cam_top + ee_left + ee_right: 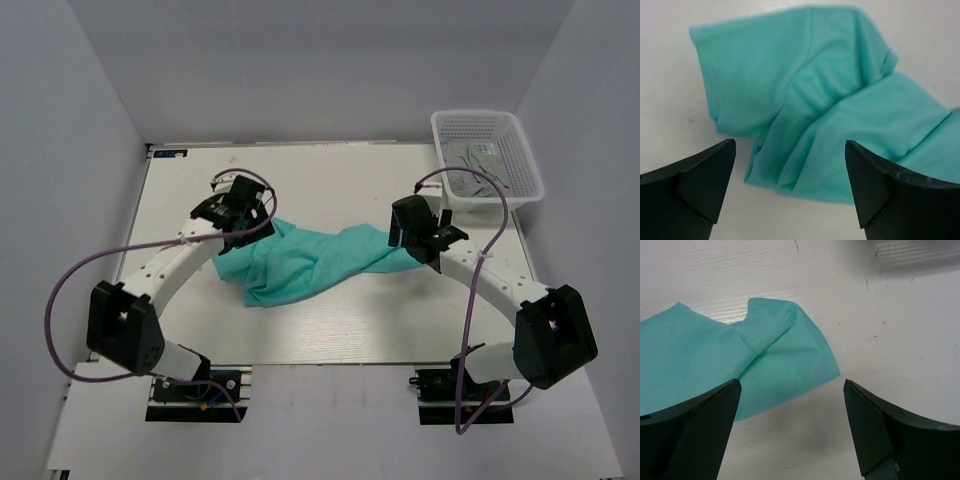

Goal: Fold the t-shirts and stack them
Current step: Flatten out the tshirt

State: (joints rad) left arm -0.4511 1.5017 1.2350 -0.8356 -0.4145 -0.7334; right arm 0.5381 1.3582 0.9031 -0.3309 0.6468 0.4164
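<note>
A teal-green t-shirt (310, 260) lies crumpled on the white table, stretched between the two arms. My left gripper (238, 212) hovers over its left end, open and empty; the left wrist view shows bunched folds of the shirt (815, 110) ahead of and between the spread fingers (700, 185). My right gripper (420, 232) hovers over the shirt's right end, open and empty; the right wrist view shows a sleeve-like flap of the shirt (775, 360) lying flat ahead of the left finger (695, 435), with its end reaching across between the tips.
A white plastic mesh basket (488, 155) stands at the table's back right corner with grey cloth inside. The table's white top (330, 180) extends behind the shirt, its front edge (330, 362) lying just before the arm bases.
</note>
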